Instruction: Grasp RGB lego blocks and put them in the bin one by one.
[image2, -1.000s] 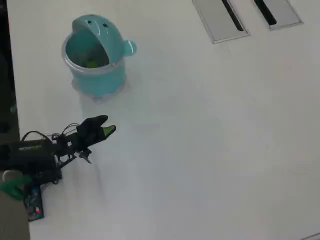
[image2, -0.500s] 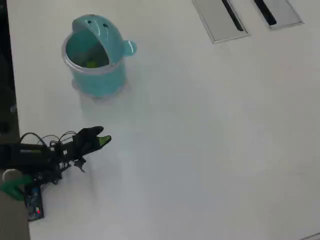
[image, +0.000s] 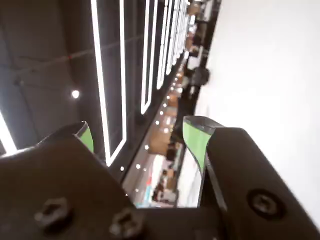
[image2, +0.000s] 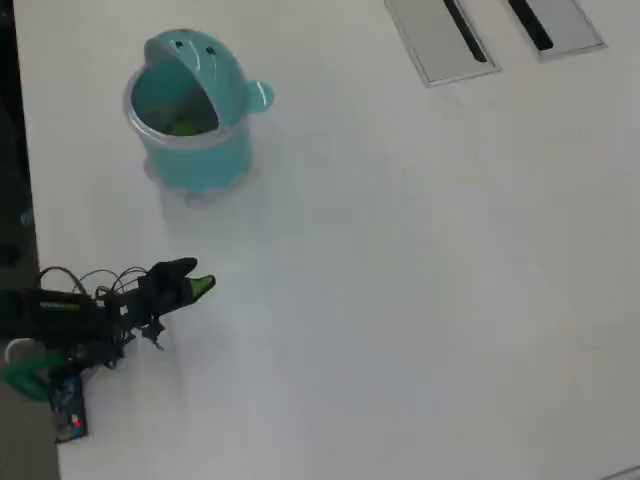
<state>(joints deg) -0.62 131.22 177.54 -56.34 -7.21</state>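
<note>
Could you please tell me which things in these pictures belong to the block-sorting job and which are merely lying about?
Belonging to the job:
- teal bin, standing on the table
- yellowish green block, seen inside the bin
- gripper, open and empty, beside the bin

Just lying about:
- two grey panels with black slots, at the far edge
- white table

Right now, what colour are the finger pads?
Bright green pads on black fingers, clearest in the wrist view.

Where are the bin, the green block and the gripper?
bin (image2: 195, 165): overhead view, front of its outer wall.
green block (image2: 183, 127): overhead view, lying inside the bin.
gripper (image2: 197, 282): overhead view, between the tips of its jaws.
</note>
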